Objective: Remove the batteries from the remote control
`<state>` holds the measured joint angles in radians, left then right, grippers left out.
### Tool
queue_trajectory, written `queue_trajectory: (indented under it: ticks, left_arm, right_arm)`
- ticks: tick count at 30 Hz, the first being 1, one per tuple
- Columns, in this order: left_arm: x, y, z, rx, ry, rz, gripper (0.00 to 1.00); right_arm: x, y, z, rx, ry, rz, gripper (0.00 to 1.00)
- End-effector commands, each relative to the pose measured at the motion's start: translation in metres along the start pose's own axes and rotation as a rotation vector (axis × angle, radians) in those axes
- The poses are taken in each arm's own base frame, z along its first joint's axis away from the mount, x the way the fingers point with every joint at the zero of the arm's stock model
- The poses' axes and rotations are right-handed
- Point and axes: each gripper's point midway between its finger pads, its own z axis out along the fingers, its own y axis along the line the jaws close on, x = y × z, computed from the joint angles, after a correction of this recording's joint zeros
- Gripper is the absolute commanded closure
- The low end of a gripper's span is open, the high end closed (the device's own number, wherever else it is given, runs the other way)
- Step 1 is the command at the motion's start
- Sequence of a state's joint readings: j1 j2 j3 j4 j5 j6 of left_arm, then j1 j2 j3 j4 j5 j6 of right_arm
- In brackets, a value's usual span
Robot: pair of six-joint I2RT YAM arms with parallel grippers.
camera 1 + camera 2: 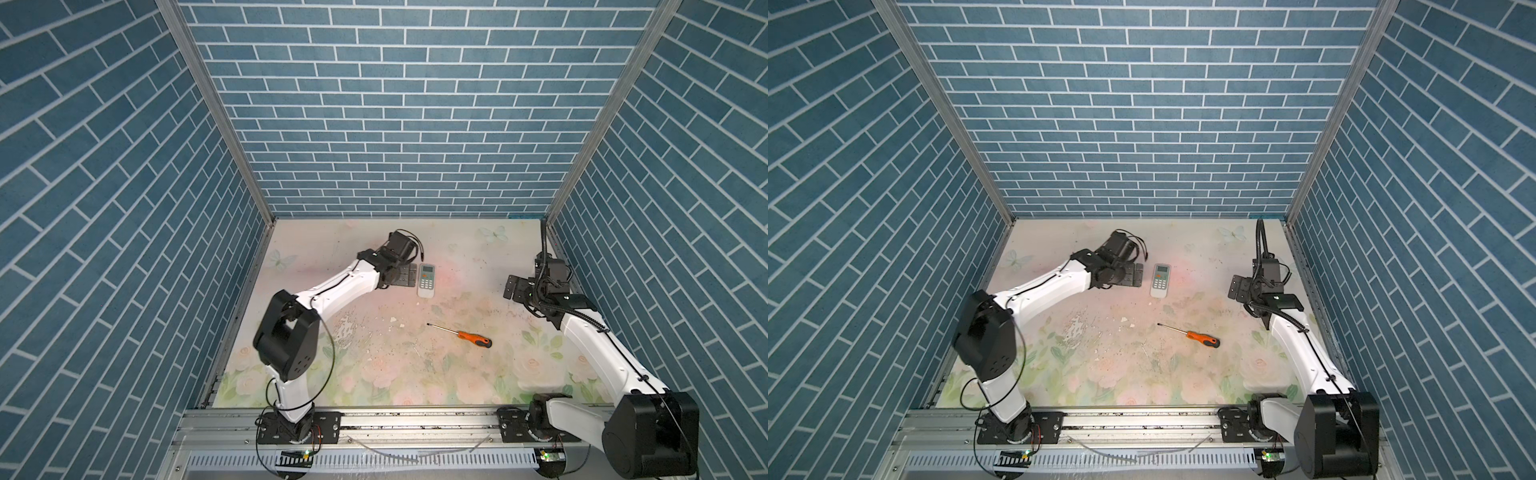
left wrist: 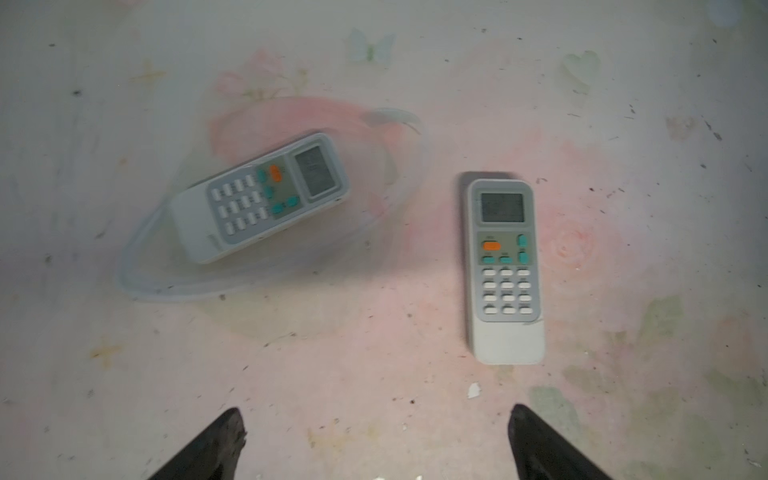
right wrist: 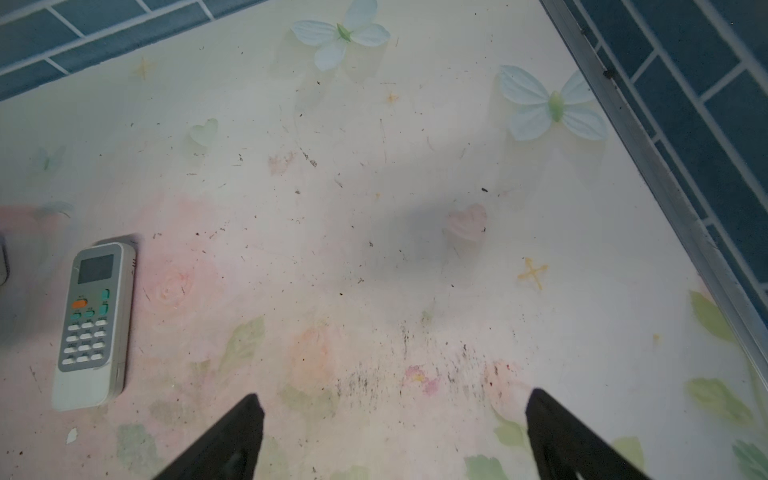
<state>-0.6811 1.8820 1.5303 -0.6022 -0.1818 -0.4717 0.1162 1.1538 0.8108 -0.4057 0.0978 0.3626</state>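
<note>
White plastic remote control (image 1: 426, 281) lies keypad-up; both arms' jaws spread, left at nine o'clock; likely needs flipping.

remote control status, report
Left gripper open, empty; right gripper open, empty. Remote control face up, untouched; batteries not visible. Screwdriver lies apart, nothing blocking.

Bright, even overhead light; soft grey shadow ahead of the right fingers (image 3: 224, 440); ahead of the left fingers (image 2: 208, 449), two remote controls.

The remote control (image 2: 505, 270) lies keypad up, its back hidden; a second remote (image 2: 259, 199) looks blurred.
</note>
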Motion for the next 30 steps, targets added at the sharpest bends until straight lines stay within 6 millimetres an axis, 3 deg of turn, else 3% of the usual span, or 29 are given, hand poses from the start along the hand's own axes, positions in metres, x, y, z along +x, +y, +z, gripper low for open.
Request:
queue_trajectory:
  ticks: [1,6,12,16,30]
  left_arm:
    - [0.018,-0.021,0.026,-0.043,0.111,0.059,0.00]
    - [0.008,-0.064,0.057,-0.039,0.116,0.140,0.00]
    - [-0.006,-0.081,0.083,-0.082,0.113,0.175,0.03]
    - [-0.011,-0.084,0.094,-0.103,0.118,0.185,0.10]
    - [-0.012,-0.077,0.118,-0.065,0.171,0.123,0.19]
  right_arm:
    - [0.006,0.000,-0.001,0.005,0.036,0.031,0.01]
    - [0.011,0.003,0.006,-0.014,0.044,0.036,0.02]
    - [0.013,0.006,0.010,-0.033,0.048,0.033,0.02]
    - [0.017,0.007,0.015,-0.037,0.057,0.029,0.02]
    - [0.024,0.010,0.024,-0.056,0.085,0.018,0.02]
